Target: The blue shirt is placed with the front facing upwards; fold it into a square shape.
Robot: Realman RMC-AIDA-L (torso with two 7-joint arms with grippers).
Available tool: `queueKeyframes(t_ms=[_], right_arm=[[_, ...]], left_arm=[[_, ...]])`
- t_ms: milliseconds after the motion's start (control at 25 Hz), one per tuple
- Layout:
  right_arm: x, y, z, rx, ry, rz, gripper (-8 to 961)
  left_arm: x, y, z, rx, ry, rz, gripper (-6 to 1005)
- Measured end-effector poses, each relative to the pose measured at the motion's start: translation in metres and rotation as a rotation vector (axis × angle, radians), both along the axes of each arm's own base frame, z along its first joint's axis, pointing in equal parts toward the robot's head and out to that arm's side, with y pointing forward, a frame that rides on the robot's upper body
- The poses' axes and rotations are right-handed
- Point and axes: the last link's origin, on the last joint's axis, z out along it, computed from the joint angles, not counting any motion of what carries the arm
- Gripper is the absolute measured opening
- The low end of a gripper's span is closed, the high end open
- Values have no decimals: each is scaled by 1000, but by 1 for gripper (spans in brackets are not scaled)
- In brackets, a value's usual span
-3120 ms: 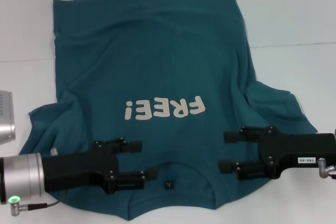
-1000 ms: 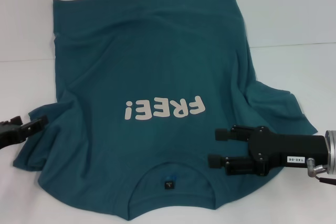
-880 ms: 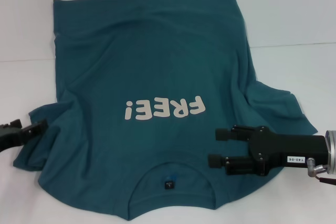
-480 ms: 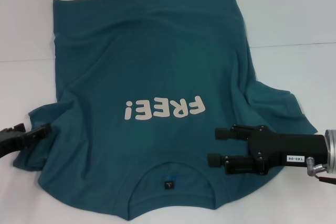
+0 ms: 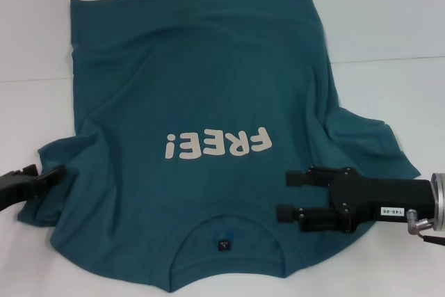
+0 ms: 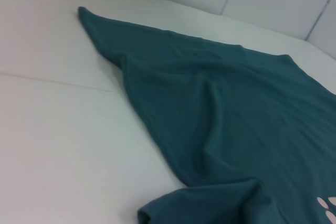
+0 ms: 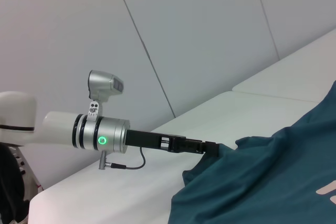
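The blue shirt (image 5: 201,88) lies spread front-up on the white table, its white "FREE!" lettering (image 5: 215,145) reading upside down in the head view. The round collar with its small dark tag (image 5: 223,245) is nearest me. My left gripper (image 5: 49,174) sits low at the outer edge of the shirt's left sleeve; the right wrist view shows the left gripper (image 7: 210,148) touching that sleeve's edge. Just right of the collar, my right gripper (image 5: 288,196) hovers open over the shoulder with nothing in it. The left wrist view shows the shirt's (image 6: 236,108) side hem.
The white table (image 5: 389,26) extends beyond the shirt on all sides, with a seam line (image 5: 389,60) running across it. Grey wall panels (image 7: 210,35) stand behind the table. The left arm's silver wrist (image 7: 102,135) shows a green light.
Since three seconds ago the left arm has left the collar area and moved out to the left sleeve's edge. The right gripper shifted slightly left and away from me. The shirt has not moved.
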Motion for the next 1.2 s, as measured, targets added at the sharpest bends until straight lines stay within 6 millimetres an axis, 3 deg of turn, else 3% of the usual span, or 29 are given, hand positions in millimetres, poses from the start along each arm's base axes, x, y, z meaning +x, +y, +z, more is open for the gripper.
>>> queueKeyframes(t_ms=[80, 480, 640, 840, 1200], right_arm=[[1, 0, 0, 1, 0, -2, 914], [1, -1, 0, 1, 0, -3, 912], [1, 0, 0, 1, 0, -2, 912], [1, 0, 1, 6, 0, -2, 913], [3, 1, 1, 18, -2, -15, 913]], left_arm=[[-1, 0, 1, 5, -6, 12, 742], [0, 2, 1, 0, -5, 14, 497], [0, 2, 1, -2, -2, 15, 252], [0, 2, 0, -6, 2, 16, 36], [-3, 3, 12, 23, 16, 28, -2]])
